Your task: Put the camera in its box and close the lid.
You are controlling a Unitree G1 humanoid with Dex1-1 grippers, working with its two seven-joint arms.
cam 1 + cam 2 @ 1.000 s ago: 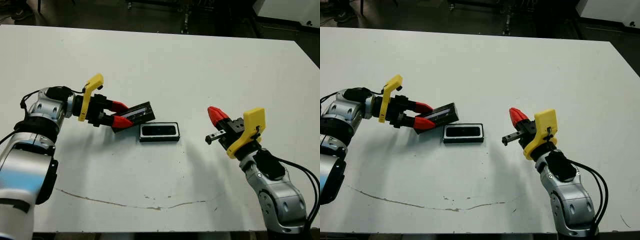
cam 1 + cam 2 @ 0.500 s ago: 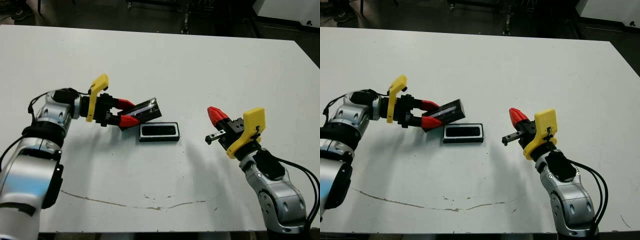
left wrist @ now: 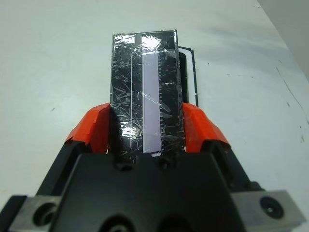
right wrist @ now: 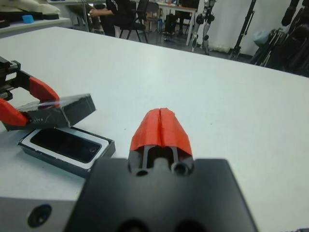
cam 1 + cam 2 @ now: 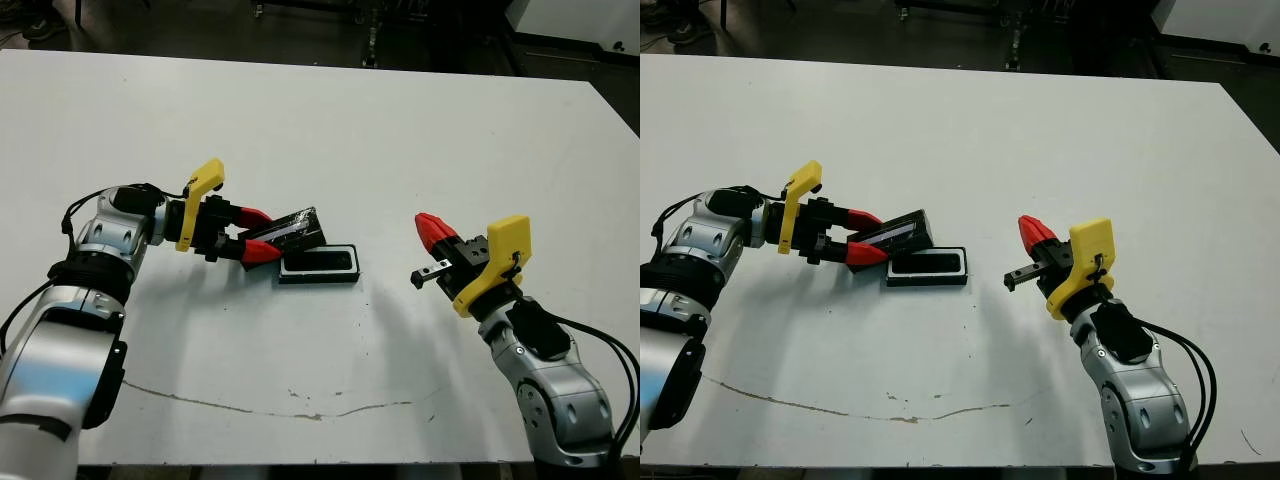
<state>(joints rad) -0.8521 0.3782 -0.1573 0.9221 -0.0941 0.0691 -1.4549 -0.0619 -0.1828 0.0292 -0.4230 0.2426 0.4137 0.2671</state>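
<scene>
Camera (image 4: 65, 144) inside box (image 4: 99, 153), clearest from right wrist.

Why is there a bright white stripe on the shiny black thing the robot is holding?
In the left wrist view, the stripe is a pale strip on the lid itself, held by the left end effector. In the left eye view the same lid shows the pale strip too.
</scene>
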